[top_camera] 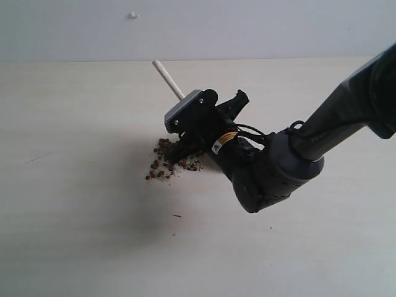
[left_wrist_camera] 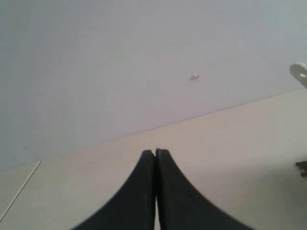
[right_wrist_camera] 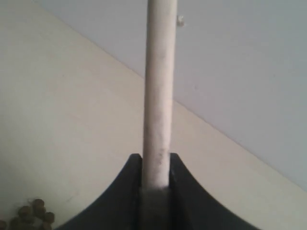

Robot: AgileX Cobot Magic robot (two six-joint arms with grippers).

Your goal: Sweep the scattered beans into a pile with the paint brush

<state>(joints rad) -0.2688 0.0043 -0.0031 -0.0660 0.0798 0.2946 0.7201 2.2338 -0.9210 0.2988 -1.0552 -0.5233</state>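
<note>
Beans [top_camera: 167, 162] are mostly gathered in one small heap on the desk [top_camera: 74, 235]; a few are seen loose at its edge. The paint brush [right_wrist_camera: 158, 86] is gripped by the right end effector [right_wrist_camera: 156, 165] at the heap. The left end effector [left_wrist_camera: 156, 154] is closed, empty.

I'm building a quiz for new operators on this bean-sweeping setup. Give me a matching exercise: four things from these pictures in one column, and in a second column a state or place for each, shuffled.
Things:
1. left end effector
2. right end effector
3. beans
4. dark speck

States or places:
A. clustered on the table beside the right end effector
B. shut on the paint brush handle
C. lying alone, apart from the cluster
D. shut, holding nothing

Pairs: 1-D; 2-B; 3-A; 4-C
</note>
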